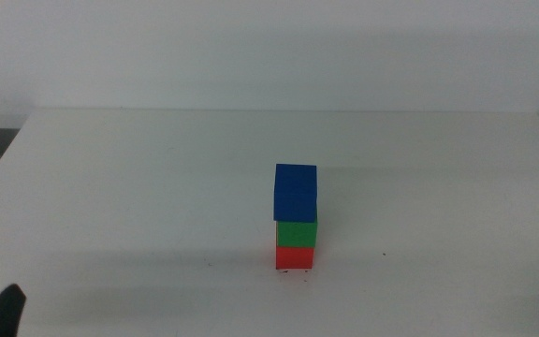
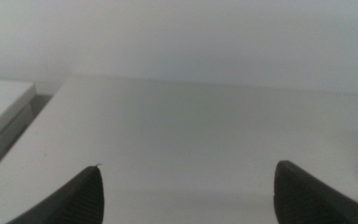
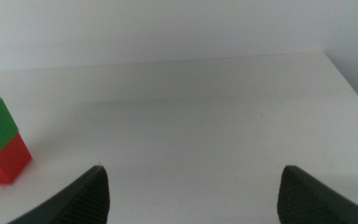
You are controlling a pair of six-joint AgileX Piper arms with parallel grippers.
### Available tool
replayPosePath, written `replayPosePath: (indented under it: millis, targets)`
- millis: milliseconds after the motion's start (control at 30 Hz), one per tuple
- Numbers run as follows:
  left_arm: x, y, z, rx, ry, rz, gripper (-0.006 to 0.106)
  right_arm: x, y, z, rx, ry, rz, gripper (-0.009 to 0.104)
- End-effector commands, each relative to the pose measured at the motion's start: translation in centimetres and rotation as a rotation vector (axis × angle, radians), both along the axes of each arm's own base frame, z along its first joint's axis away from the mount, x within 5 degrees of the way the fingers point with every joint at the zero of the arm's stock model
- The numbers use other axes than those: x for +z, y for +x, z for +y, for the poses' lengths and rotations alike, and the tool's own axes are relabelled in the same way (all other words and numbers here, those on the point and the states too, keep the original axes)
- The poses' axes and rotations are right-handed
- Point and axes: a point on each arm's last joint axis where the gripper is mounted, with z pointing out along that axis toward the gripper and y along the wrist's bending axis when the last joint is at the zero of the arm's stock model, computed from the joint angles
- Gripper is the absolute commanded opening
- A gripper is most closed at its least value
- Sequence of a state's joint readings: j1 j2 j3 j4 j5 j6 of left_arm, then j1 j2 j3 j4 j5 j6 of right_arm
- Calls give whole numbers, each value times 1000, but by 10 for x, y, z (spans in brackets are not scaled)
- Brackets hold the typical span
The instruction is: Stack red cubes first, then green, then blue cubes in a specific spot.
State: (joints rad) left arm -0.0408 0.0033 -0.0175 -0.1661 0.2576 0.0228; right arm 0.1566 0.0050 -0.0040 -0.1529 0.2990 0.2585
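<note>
Stack complete, by the look of it: red cube (image 1: 295, 256) at the bottom on the white desk (image 1: 138, 187), green cube (image 1: 296, 233) on top of it, blue cube (image 1: 295, 192) crowning the column. Tower a little past centre of the middle view, toward 5 o'clock, sitting right on the marked spot (image 1: 294, 272), tiny black specks peeking out at the red cube's 6 o'clock edge. One more stray speck further off at 3 o'clock. Order as asked: red, green, blue. Blue seemingly overhanging the green very slightly toward 9 o'clock; faces otherwise fairly flush, nothing leaning noticeably.

Left gripper (image 2: 188, 196) released, jaws spread wide, nothing between them but bare desk; a sliver of red just at the 3 o'clock edge of its wrist view. Only a dark tip of it visible at 7 o'clock in the middle view, well apart from the tower.

Right gripper (image 3: 191, 196) likewise released and empty, jaws wide, with the tower off to one side of its view; out of the middle view altogether.

Both still moving, clear of the stack, probably so as not to nudge it. Likely nothing left to do.
</note>
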Motion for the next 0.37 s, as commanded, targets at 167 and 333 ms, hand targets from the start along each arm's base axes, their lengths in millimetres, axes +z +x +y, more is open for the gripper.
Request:
replayPosePath:
  millis: [167,333]
  targets:
    - [-6,0,-1,-2,-18,22,94,-4,-1,-3,-19,-64,30,93]
    - [-5,0,0,-1,-14,12,94,-4,-1,-3,-19,-62,29,93]
